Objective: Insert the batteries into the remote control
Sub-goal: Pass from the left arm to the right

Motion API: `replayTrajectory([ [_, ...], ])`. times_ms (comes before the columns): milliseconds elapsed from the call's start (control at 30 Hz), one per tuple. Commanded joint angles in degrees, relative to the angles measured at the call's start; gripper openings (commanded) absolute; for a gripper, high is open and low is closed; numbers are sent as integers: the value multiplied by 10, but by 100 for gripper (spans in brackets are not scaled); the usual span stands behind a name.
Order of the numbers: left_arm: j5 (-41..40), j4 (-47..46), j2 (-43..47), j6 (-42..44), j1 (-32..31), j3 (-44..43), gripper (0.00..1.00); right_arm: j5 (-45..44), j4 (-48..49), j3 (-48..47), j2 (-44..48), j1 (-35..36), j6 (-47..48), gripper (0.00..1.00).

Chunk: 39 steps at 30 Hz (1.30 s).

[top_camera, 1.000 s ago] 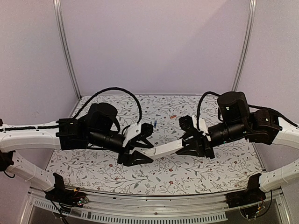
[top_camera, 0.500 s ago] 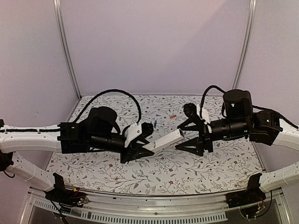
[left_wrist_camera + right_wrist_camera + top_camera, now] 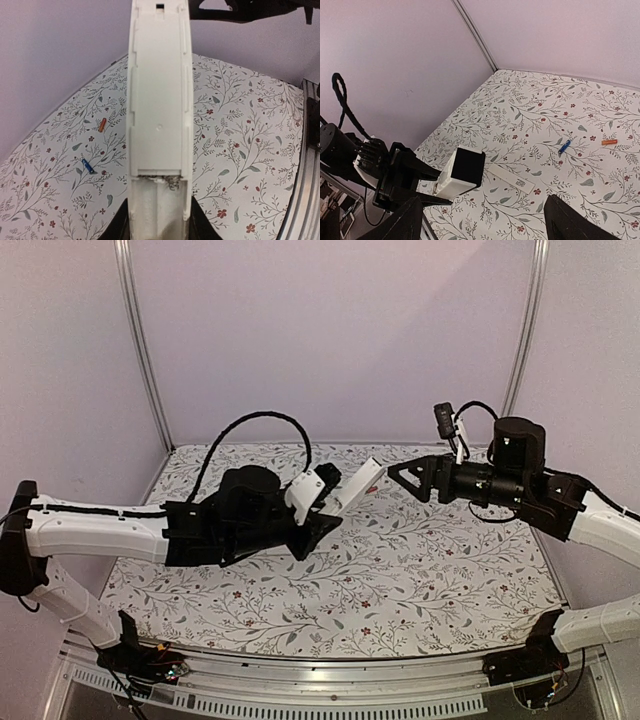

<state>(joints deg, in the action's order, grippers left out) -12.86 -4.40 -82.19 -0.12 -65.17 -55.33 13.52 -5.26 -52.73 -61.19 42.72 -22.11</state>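
Where the overhead view falls short: the blue battery doesn't show there, while the left wrist view finds the tiny blue cylinder battery [image 3: 88, 166] and the tiny orange-red cylinder battery [image 3: 102, 124] lying apart on the flowered tablecloth [image 3: 240, 150], at middle left of its frame.
Only in the right wrist view: a flat white strip with dark print [image 3: 510, 180] lies on the cloth at lower centre, near the blue battery.
Only in the left wrist view: the slim, long white plastic remote control [image 3: 160, 90] shows its open battery recess [image 3: 159, 200] at the bottom of the frame, with a coil spring [image 3: 172, 182] at the recess's edge.
Left gripper [image 3: 325, 508]: closed partway on the remote control's lower end, holding it off the table.
Right gripper [image 3: 408, 478]: jaws spread wide, nothing between them, just right of the remote's raised tip.
Left arm pose: stretched low across the left of the overhead frame, wrist near centre, remote tilted up to the right.
Right arm pose: reaching in from the right edge, raised above the cloth, fingers pointed left.
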Motion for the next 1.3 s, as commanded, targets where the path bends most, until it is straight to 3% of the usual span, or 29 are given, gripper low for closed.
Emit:
replayTrajectory([
  [0, -48, -44, -17, -27, -8, -27, 8, 32, 76, 9, -37, -1, -95, 83],
  [433, -32, -41, -61, -24, -14, -73, 9, 105, 204, 8, -136, -8, -182, 74],
  [533, -25, -39, -68, -23, -14, -81, 9, 115, 231, 7, -152, -14, -203, 63],
  [767, -29, -30, -80, -18, -14, -90, 10, 130, 286, 25, -170, -37, -256, 27],
  [833, -33, -24, -85, -18, -14, -97, 17, 136, 292, 28, -171, -45, -264, 19],
  [967, 5, -5, -87, -17, -3, -109, 56, 148, 293, 36, -174, -76, -279, 6],
  [1033, 53, 17, -79, -22, 18, -116, 69, 155, 292, 47, -171, -105, -286, 2],
  [1133, 123, 67, -77, -16, 71, -135, 80, 158, 284, 71, -151, -156, -295, 0],
  [1267, 179, 161, -133, -6, 130, -214, 81, 150, 255, 98, -116, -206, -277, 0],
])
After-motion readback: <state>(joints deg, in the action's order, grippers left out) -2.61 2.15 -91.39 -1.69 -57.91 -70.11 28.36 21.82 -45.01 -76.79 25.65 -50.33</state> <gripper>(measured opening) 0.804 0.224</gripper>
